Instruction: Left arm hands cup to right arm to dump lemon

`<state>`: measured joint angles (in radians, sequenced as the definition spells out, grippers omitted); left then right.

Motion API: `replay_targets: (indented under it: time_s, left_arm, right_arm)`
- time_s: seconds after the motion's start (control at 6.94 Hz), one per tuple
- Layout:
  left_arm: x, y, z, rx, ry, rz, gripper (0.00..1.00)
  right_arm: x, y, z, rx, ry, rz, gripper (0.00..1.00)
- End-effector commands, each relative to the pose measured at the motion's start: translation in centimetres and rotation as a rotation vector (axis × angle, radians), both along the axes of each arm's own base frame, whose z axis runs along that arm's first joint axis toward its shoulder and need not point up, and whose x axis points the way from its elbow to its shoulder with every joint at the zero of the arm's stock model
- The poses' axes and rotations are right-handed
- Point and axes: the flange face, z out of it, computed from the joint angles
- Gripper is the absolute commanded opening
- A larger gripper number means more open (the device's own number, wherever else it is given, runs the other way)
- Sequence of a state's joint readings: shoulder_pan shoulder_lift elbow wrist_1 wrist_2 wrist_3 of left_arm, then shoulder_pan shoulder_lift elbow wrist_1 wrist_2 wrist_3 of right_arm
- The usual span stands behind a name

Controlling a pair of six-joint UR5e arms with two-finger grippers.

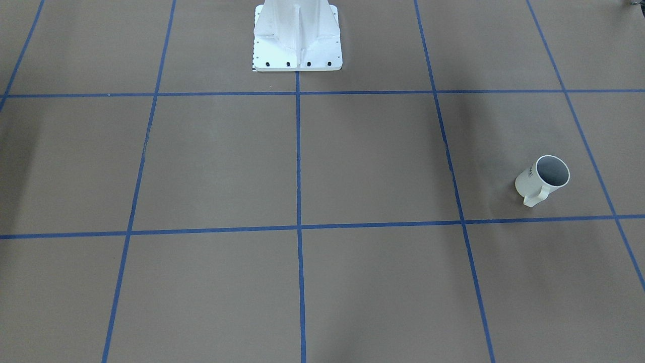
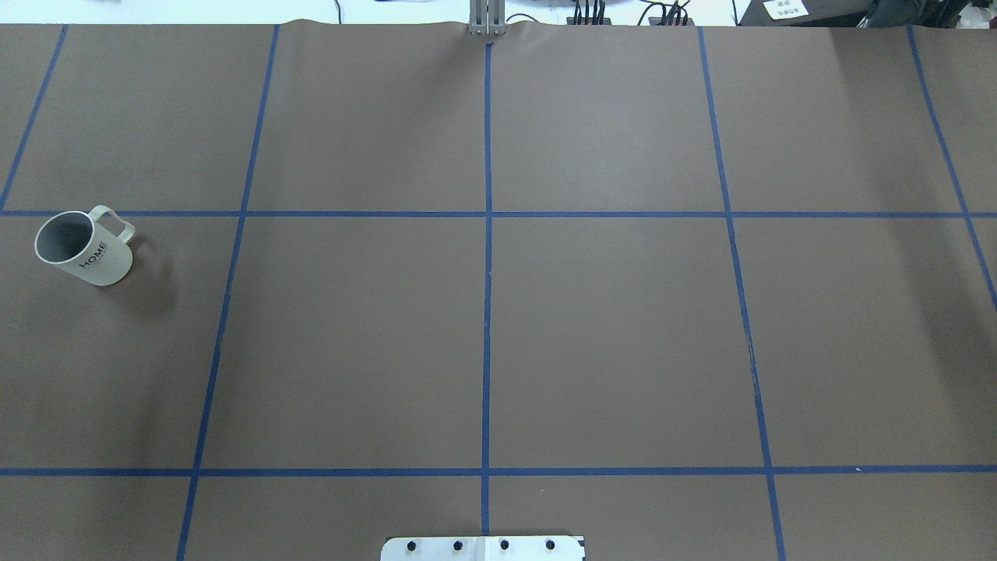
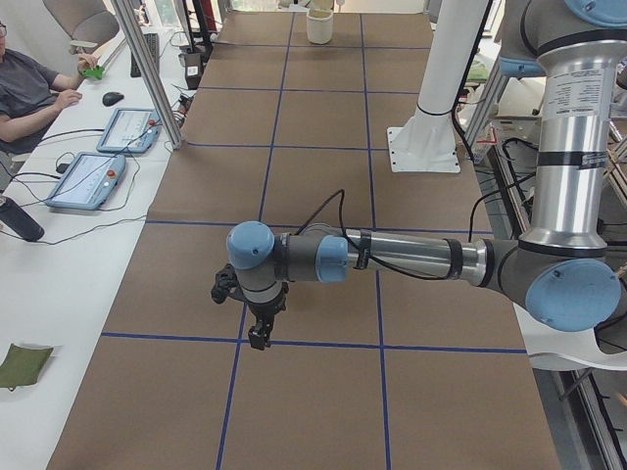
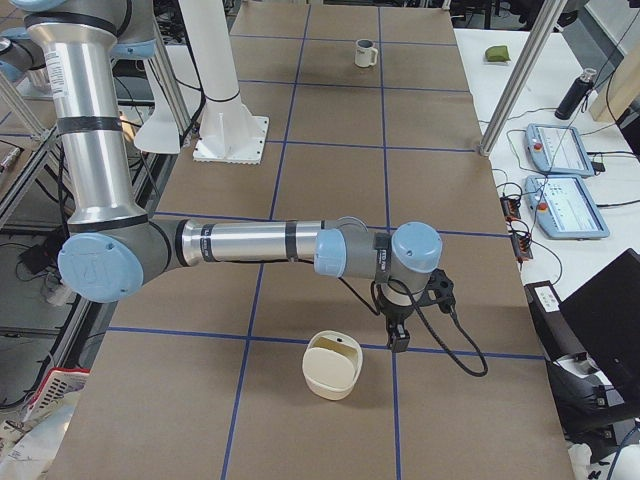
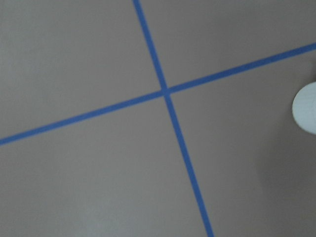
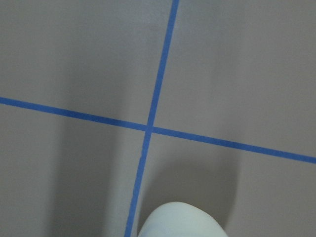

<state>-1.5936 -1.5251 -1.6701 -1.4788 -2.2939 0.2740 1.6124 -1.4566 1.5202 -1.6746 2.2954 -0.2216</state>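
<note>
Hand [image 3: 258, 331] of left arm [image 3: 392, 257] hanging free, opening unclear, cup [image 2: 82, 249] untouched

one cup [image 2: 82, 249], one cream tub [image 4: 333, 367], one left arm [image 3: 402, 258], one right arm [image 4: 250, 243], two tablets [image 4: 566, 207].

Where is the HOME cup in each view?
Front-facing: cup at right, mid-height.
Overhead: cup at left edge.
Exterior left: not visible.
Exterior right: cup top centre, far end.
Left wrist: blurred white shape, right edge; cannot tell.
Right wrist: not in it.
Shared landmark: robot's white base plate.
</note>
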Motion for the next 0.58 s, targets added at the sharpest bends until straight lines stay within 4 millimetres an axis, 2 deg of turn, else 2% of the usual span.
replay_targets:
  time_s: [0.0,0.43]
  left_arm:
    - [-1.11,0.9,-2.11,0.053,0.039,-0.029,1.0]
    - [-0.54,0.9,-2.97,0.058,0.12,-0.035,1.0]
  right_arm:
    - [0.65,1.8,1.89,-0.031,0.001,0.017,1.0]
    - [-0.13,1.93,2.51,-0.04,0.004,0.0,1.0]
